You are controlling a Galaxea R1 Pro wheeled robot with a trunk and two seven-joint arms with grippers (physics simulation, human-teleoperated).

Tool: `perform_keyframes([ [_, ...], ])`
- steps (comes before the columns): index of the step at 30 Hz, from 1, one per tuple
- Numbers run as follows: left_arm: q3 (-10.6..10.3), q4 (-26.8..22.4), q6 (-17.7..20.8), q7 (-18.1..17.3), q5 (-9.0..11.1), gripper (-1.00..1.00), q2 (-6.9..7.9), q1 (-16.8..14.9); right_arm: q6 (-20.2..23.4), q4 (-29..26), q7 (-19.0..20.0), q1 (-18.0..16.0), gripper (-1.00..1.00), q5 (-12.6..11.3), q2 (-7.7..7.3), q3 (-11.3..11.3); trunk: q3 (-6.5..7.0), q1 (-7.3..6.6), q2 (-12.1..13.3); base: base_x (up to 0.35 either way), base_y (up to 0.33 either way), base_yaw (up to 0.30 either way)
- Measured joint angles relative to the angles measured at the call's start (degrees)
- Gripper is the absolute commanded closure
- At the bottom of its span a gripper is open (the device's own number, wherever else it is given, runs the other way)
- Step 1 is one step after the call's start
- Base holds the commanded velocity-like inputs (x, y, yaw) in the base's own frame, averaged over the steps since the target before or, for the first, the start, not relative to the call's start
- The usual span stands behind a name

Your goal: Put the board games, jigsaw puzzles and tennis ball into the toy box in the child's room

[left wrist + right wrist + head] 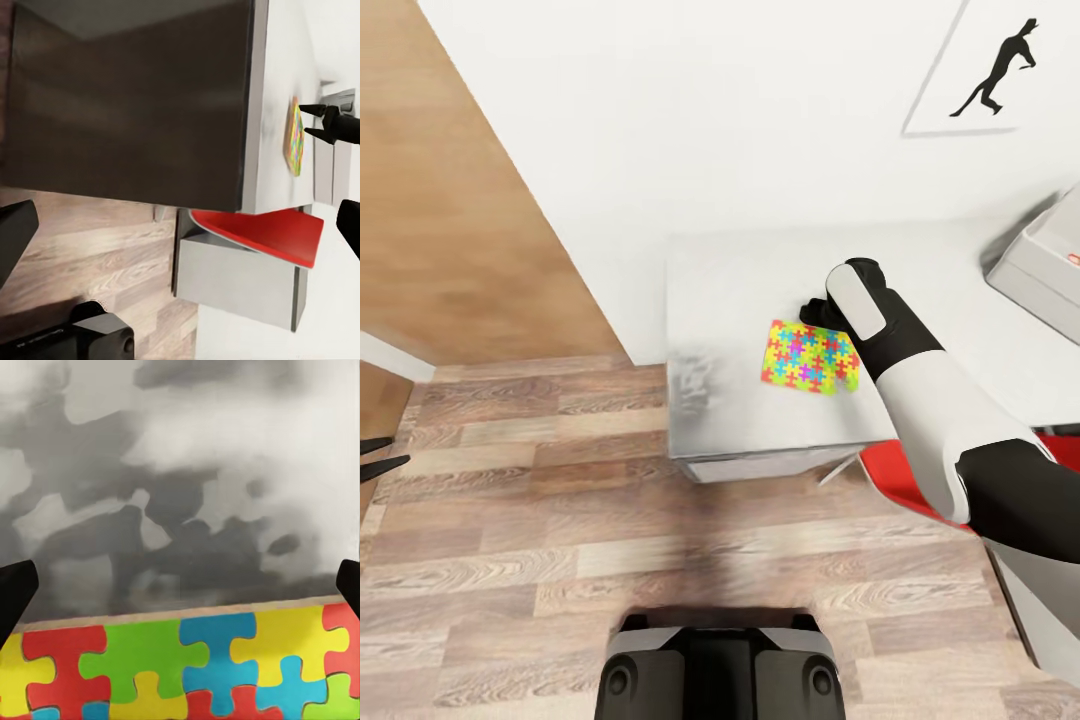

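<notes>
At the centre of the head view, a jigsaw puzzle (810,357) lies flat on the pale grey table (730,300), with the right gripper (822,312) poised just above its far edge; in the right wrist view its two dark fingertips (15,594) stand wide apart at either side of the puzzle's edge, released and grasping nothing. At the right edge of the head view, a corner of the light grey toy box (1045,265) sits on the table well apart from the puzzle, and what it holds cannot be told. The left gripper (380,455) shows at the far left over the wood floor (560,520), two dark tips spread apart and empty, and a red chair (900,475) is tucked beside the table's near edge under the right arm.
</notes>
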Motion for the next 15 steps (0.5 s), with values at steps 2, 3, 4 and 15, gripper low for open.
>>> perform_keyframes([
  [2,0.0,0.0,0.0,0.0,0.0,-1.0,0.0,0.0,0.01,0.0,0.0,0.02,-1.0,0.03,-0.01,0.02,0.0,0.0,0.0,-0.247,0.173,0.0],
  [3,0.0,0.0,0.0,0.0,0.0,-1.0,0.0,0.0,0.01,0.0,0.0,0.01,-1.0,0.0,-0.04,0.0,0.0,0.0,0.0,-0.244,0.172,0.0],
  [4,0.0,0.0,0.0,0.0,0.0,-1.0,0.0,0.0,0.01,0.0,0.0,0.0,-1.0,-0.03,-0.06,-0.02,0.0,0.0,0.0,-0.239,0.169,0.0],
  [15,-0.01,0.01,0.0,0.0,0.01,-1.0,0.0,-0.01,0.01,0.08,0.0,-0.01,-1.0,-0.1,-0.03,-0.05,0.0,0.0,0.0,-0.198,0.13,0.0],
])
